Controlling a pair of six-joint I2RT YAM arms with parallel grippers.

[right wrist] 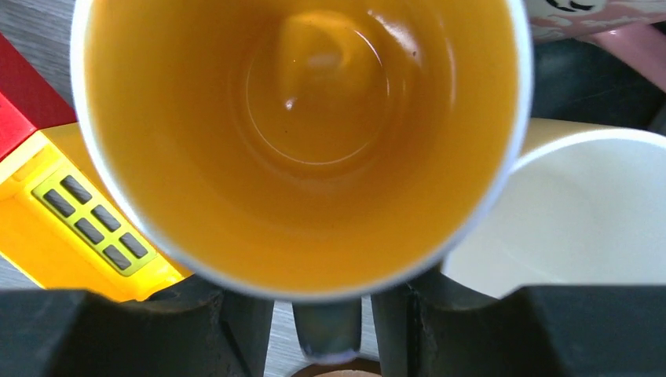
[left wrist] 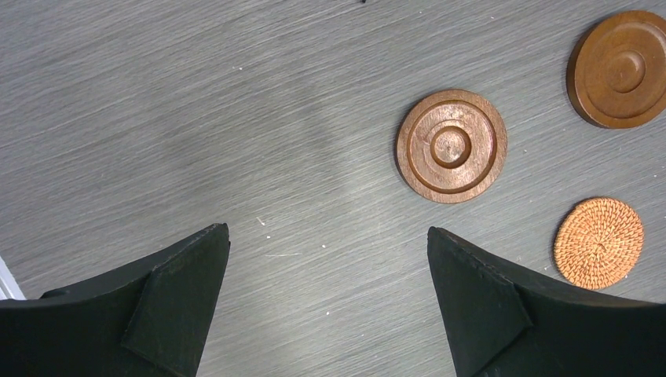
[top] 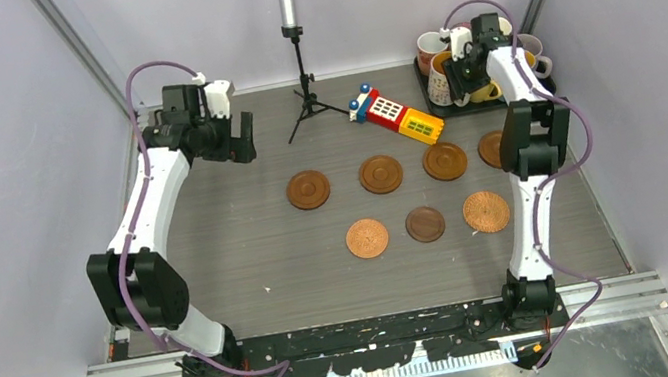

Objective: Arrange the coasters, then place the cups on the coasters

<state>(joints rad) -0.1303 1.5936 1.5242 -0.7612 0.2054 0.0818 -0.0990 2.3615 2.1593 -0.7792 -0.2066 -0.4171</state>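
The right pincer [top: 458,80] hangs over the cups [top: 434,49], which stand crowded together on the black tray [top: 455,109] at the far right corner of the desk [top: 252,272]. In the right wrist view its 2 fingers [right wrist: 236,330] come down outside the wall of a mug with an orange inside [right wrist: 306,141], 1 on each side of the mug's handle [right wrist: 328,334]. The jaws stand partly closed, and thin slivers of desk show between handle and fingers. I cannot tell whether they press the handle. A pale cup [right wrist: 581,212] touches that mug on 1 side, and the red and yellow toy block [right wrist: 71,228] lies on the other.

All 7 coasters lie flat on the desk, apart from one another and with no cup on them. The far row has 4 brown wooden coasters [top: 380,174]; the rightmost [top: 490,150] is partly hidden by the right arm. The near row has a woven coaster [top: 367,239], a darker wooden coaster [top: 425,224] and a second woven coaster [top: 485,211].

The left pincer [left wrist: 326,229] hangs wide open over bare desk, holding nothing, to the left of the rows.
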